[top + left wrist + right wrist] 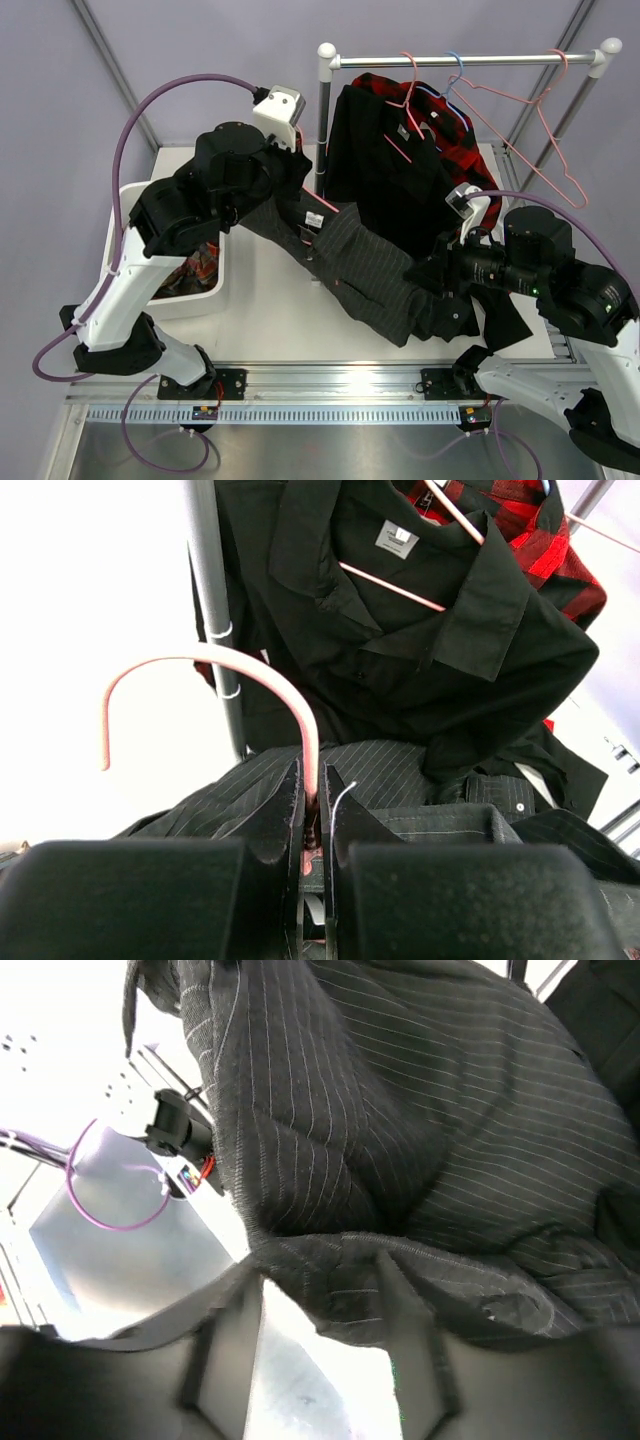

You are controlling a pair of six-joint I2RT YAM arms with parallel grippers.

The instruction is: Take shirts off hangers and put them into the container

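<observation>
- Left pincer (313, 785), nearly closed, clamps the pink hanger (200, 665) by its neck.
- Right pincer (318, 1275) stands half open at the pinstriped shirt (370, 265)'s hem.
- Shirt stretches between both arms, beside the white container (205, 298).

Top view is the clean one: bright, even light from above, soft shadows under the arms on the white tabletop (268, 305), and a pale sheen on the metal sheet (300, 445) along the bottom edge. The left wrist view is blown out white across the upper left, and the black shirt (400, 650) loses detail. The pink hanger (250, 670) is sharp, the left end effector (312, 825) mushy. The right wrist view is backlit, white at left and bottom centre. The pinstriped shirt (420, 1110) is crisp, the right end effector (325, 1300) a dark blur.
</observation>
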